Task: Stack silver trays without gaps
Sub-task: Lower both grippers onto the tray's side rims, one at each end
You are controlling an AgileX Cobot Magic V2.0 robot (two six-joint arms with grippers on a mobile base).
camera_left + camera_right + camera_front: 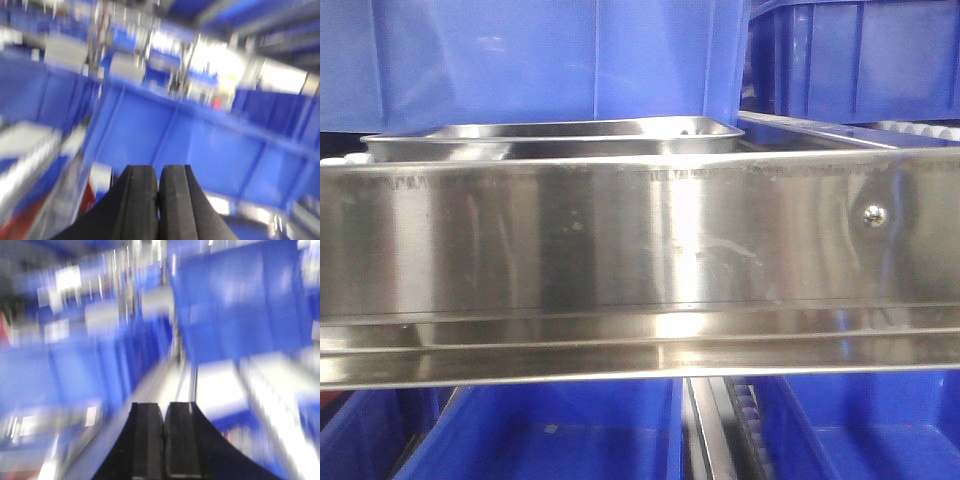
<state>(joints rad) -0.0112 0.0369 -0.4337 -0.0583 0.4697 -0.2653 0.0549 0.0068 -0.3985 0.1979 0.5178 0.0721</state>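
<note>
- Front view: one silver tray (550, 135) sits flat and open side up, just behind the steel panel (620, 240), left of centre, with a blue bin (520, 60) rising just behind it.
- Its long axis runs left to right, and the near long rim faces us.
- A second silver rim (820, 130) shows to the right, likely another tray, though it's mostly hidden.
- The left gripper (159, 200) has its pads pressed together with nothing between them, and its view is smeared.
- The right gripper (164, 440) is pinched to a sliver and also empty, its picture blurred too.
- My read is that this is the approach: no tray is held and nothing is stacked yet.
- The next move calls for the jaws to spread, then a bite on a tray's thin rim, keeping it level.
</note>
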